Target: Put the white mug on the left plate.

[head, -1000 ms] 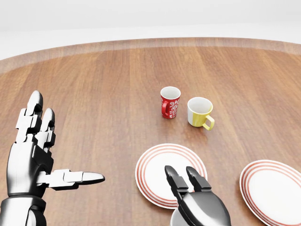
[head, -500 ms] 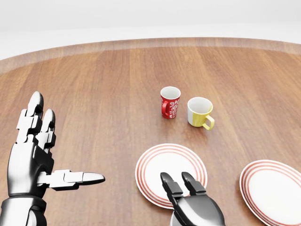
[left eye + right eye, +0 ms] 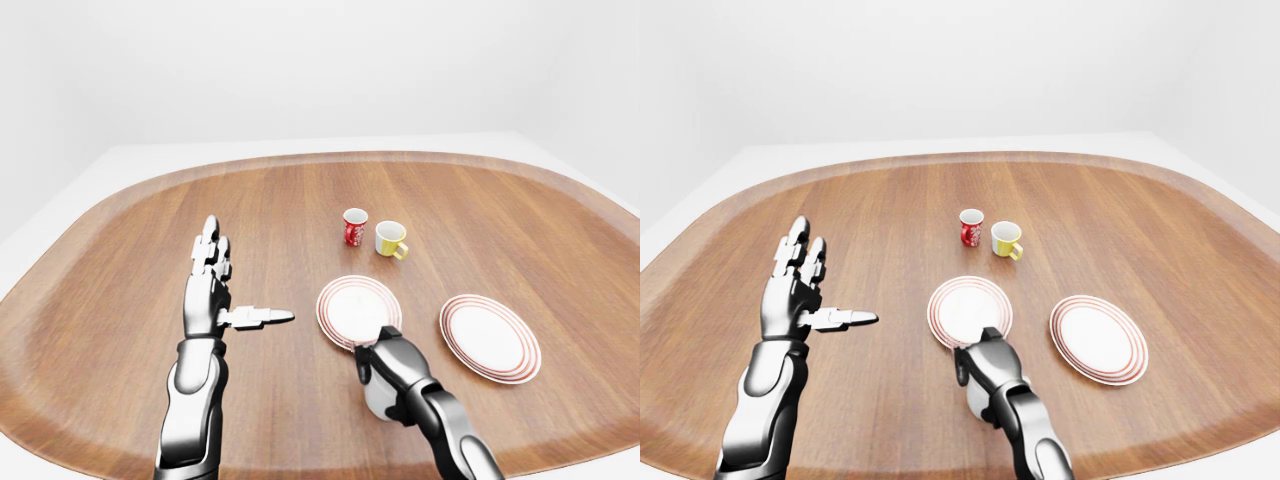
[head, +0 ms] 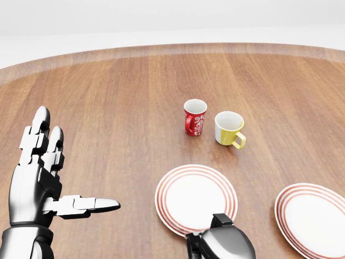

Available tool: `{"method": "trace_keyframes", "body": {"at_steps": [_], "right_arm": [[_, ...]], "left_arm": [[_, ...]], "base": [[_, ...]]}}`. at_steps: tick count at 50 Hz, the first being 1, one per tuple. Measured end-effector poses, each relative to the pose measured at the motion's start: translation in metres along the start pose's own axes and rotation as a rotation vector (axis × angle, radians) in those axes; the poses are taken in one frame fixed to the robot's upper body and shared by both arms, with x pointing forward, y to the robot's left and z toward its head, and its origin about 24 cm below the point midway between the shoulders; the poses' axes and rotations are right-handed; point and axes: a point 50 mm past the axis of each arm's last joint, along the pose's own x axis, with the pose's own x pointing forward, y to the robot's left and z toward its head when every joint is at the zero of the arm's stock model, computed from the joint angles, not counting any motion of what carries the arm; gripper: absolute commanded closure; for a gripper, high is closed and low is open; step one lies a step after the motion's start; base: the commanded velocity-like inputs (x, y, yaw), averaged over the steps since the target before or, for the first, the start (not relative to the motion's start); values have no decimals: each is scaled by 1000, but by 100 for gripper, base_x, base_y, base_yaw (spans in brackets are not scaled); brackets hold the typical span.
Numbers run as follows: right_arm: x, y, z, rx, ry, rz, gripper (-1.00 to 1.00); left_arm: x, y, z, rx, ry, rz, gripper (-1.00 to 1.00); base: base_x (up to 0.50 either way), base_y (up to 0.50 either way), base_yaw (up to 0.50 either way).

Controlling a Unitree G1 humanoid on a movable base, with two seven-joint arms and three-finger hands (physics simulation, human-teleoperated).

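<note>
Change noted: in the head view our right hand [image 4: 221, 244] has dropped lower than half a second ago, its fingers no longer reaching over the left plate [image 4: 196, 200]; nothing else has shifted.

1. Left hand [image 3: 212, 291]: we hold it above the table [image 3: 120, 260], well left of the left plate, fingers slightly bent and close together, thumb pointing toward that plate, gripping nothing.

2. Left plate: white with red rim rings, lying flat and bare.

3. White mug [image 3: 381, 394]: we see it just below the left plate in the left-eye view, upright, long axis vertical. We cannot tell which way its handle points.

4. Right hand: fingers wrapped over the top of the white mug, closed around it.

5. Red mug [image 4: 194, 117] and yellow mug [image 4: 229, 129]: side by side above the left plate, yellow handle pointing lower right.

6. Right plate [image 3: 489, 336]: right of the left plate, apart from it.
</note>
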Motion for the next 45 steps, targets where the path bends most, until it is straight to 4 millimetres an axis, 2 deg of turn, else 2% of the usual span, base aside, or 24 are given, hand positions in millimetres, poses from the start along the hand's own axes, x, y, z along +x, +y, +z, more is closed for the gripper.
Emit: {"method": "trace_keyframes", "body": {"at_steps": [16,31,45], "right_arm": [[-6,-3,4,34,-19,26,100],[-28,-46,38,103,-163,-3,100],[-37,-78,49,98,-224,-42,100]], "left_arm": [[0,0,0,1,1,2,-99],[0,0,0,-1,1,1,-99],[1,0,0,-2,1,0,-99]], "base": [[0,0,0],[0,0,0],[0,0,0]]}}
